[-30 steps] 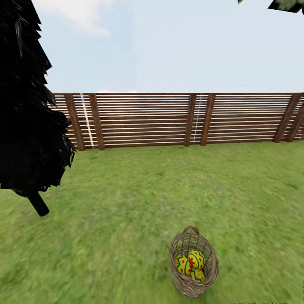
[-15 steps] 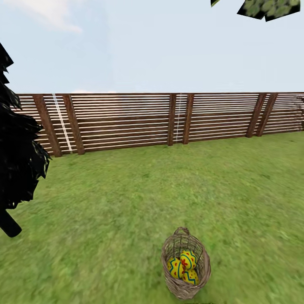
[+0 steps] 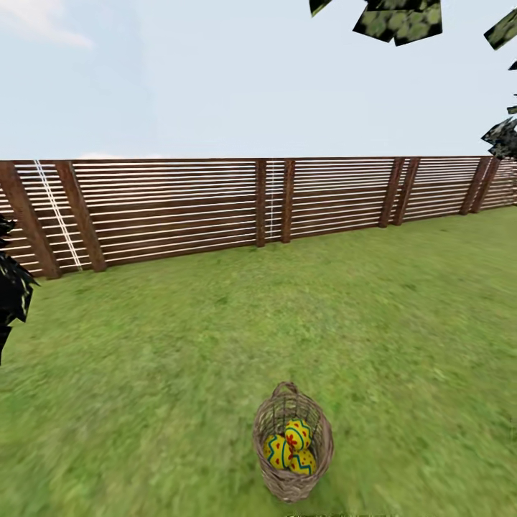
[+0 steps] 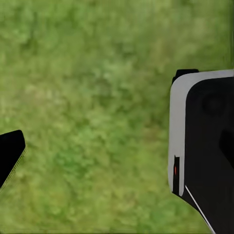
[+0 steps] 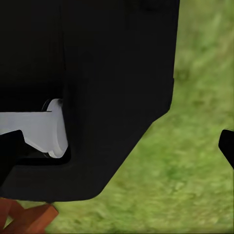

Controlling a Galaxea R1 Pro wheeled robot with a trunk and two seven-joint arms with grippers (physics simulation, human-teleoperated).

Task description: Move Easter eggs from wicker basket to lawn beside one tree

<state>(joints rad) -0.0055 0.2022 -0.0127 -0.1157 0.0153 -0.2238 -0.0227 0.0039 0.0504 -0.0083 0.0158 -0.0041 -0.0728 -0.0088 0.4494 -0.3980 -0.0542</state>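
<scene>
Since a second ago the head camera has swung right — the dark tree (image 3: 11, 294) has slid almost out at the left edge, and more of the fence (image 3: 215, 208) shows behind the basket (image 3: 292, 445). That wicker basket stands on the lawn (image 3: 179, 345), well short of the fence, with the yellow eggs (image 3: 289, 446) lying inside it, packed together. Leaf clusters (image 3: 398, 18) hang high above the basket. The left wrist view looks down on grass beside a grey-and-black robot body (image 4: 204, 141); the right wrist view is mostly blocked by a black housing (image 5: 97, 87). Only dark finger tips show — whether either gripper is parted or closed I cannot tell.
</scene>
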